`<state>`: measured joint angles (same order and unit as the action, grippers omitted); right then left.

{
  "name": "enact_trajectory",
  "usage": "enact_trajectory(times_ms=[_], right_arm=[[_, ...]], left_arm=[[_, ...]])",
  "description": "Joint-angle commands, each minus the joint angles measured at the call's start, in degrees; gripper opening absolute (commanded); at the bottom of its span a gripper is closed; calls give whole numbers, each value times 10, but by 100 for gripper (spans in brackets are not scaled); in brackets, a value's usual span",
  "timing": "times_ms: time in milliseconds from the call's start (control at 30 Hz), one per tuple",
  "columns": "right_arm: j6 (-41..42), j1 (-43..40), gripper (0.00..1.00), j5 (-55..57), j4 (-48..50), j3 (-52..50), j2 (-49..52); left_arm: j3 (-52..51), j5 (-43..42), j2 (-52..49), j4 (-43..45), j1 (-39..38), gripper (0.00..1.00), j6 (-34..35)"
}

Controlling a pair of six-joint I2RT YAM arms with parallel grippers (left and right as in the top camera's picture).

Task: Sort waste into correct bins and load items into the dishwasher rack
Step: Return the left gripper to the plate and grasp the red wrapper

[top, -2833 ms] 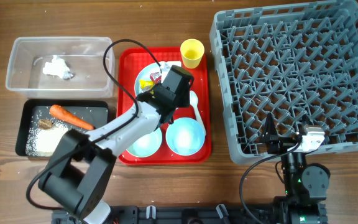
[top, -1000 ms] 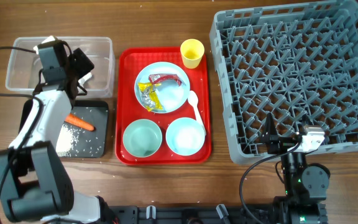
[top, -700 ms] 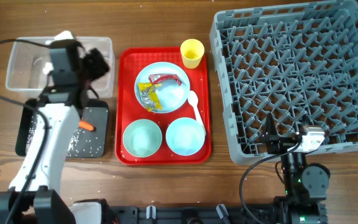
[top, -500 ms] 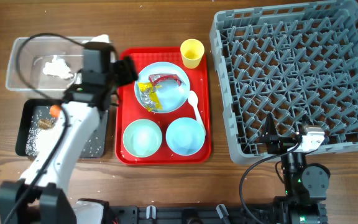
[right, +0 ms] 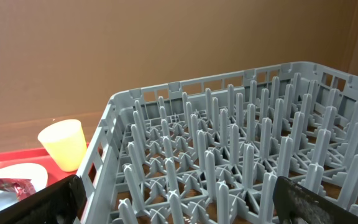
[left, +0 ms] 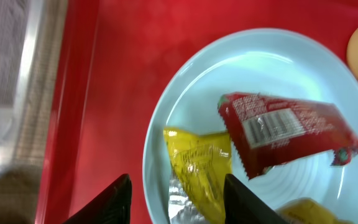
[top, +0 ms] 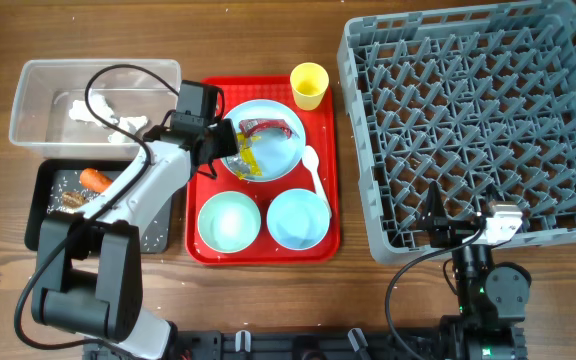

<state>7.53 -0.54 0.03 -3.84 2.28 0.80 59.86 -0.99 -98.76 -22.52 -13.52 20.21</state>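
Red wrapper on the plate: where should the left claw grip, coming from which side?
Likely from above, pinching across its narrow middle: the red wrapper lies flat and long on the plate, one end overlapping the yellow wrapper.

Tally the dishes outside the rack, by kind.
Yellow cup: 1
Light-blue plate: 1
Bowls: 2
White spoon: 1
Total: 5
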Motion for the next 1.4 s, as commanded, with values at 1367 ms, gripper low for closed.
enact_trajectory(times_ms=[1367], right_arm=[[4, 2, 100, -5, 2, -2, 0]], left_arm=[[2, -32, -1, -15, -86, 57, -21]])
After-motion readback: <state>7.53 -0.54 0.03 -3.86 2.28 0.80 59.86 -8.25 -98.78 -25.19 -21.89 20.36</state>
